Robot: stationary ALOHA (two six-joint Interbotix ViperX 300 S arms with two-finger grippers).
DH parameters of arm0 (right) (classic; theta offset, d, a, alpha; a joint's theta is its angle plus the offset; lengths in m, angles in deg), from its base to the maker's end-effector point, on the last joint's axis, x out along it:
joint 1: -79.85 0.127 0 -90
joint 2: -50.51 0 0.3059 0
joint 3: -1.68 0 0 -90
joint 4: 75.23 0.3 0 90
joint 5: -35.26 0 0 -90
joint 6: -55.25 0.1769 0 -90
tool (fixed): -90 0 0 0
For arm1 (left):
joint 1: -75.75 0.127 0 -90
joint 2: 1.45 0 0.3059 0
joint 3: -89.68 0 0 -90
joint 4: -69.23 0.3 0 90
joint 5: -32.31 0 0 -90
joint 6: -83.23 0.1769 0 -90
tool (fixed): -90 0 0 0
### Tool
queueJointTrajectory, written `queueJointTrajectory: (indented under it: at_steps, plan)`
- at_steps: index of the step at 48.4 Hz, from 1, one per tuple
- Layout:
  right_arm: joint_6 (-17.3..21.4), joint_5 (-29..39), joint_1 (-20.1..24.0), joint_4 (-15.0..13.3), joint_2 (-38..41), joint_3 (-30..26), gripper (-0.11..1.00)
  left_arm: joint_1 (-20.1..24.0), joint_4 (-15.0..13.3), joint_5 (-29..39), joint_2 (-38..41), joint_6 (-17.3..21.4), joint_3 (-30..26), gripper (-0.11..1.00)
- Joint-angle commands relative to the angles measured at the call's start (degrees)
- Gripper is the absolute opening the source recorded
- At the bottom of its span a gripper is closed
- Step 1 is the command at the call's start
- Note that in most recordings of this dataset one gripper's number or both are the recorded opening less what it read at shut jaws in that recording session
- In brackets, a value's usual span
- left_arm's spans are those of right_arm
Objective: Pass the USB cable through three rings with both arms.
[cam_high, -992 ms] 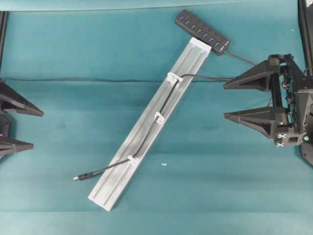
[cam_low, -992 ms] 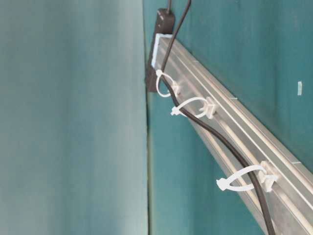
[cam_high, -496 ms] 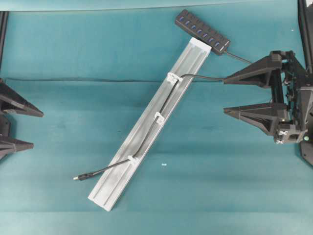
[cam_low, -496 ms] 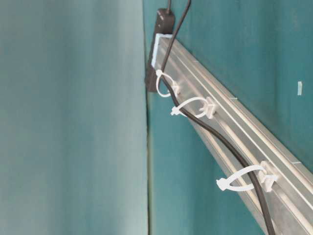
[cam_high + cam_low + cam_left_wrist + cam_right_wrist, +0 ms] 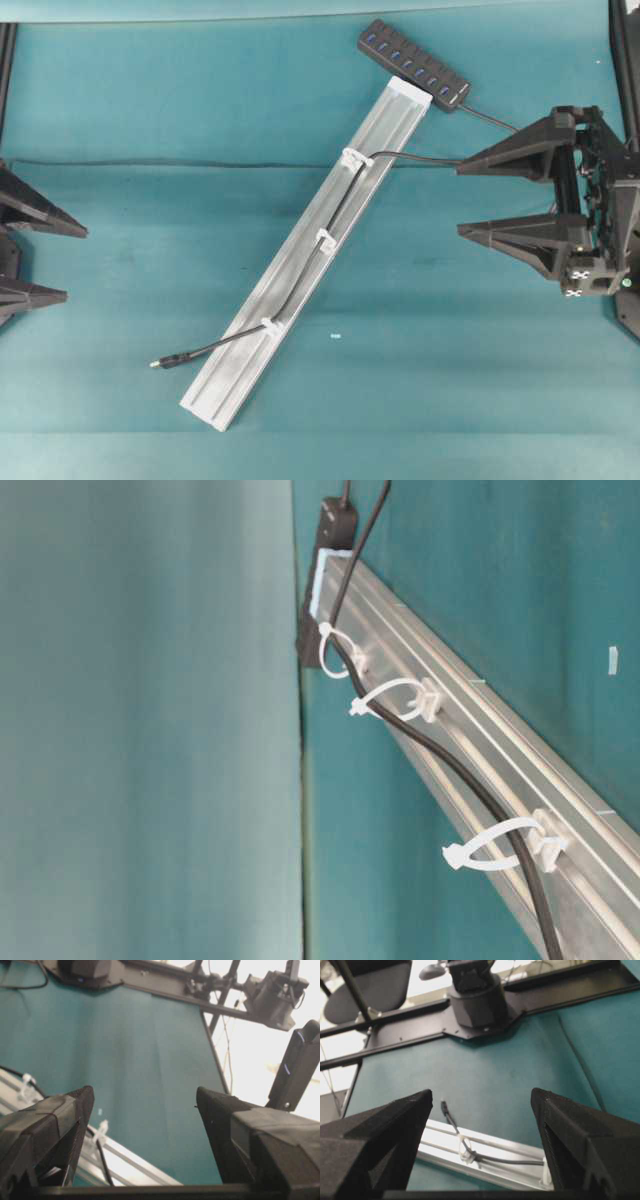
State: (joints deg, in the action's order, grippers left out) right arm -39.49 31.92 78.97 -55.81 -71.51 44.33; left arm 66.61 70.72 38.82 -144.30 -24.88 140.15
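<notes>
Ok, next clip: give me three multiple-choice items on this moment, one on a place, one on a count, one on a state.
1. Where does the cable's plug lie?
A. on the cloth left of the rail's lower end
B. inside the hub
C. in the right tool

2. How many white rings hold the cable?
A. one
B. two
C. three

3. How do both tools stand?
A. open, holding nothing
B. shut on the cable
C. shut on the rail

Answers:
1 A: the plug rests on the cloth beside the rail.
2 C: the cable runs through the upper ring, middle ring and lower ring.
3 A: the left tool and right tool gape with nothing between their fingers.
</notes>
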Motion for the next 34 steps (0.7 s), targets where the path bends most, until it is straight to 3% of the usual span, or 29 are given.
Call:
queueJointTrajectory:
  at_steps: [1,34]
  plan:
    - [0.5,-0.6,0.3,0.0,0.4,-0.4,0.86,0.1,0.1,-0.6,0.5,0.3,-0.6,0.90]
    - [0.4,-0.7,0.4,-0.1,0.5,-0.5,0.86,0.1,0.1,-0.6,1.3,0.4,-0.3,0.90]
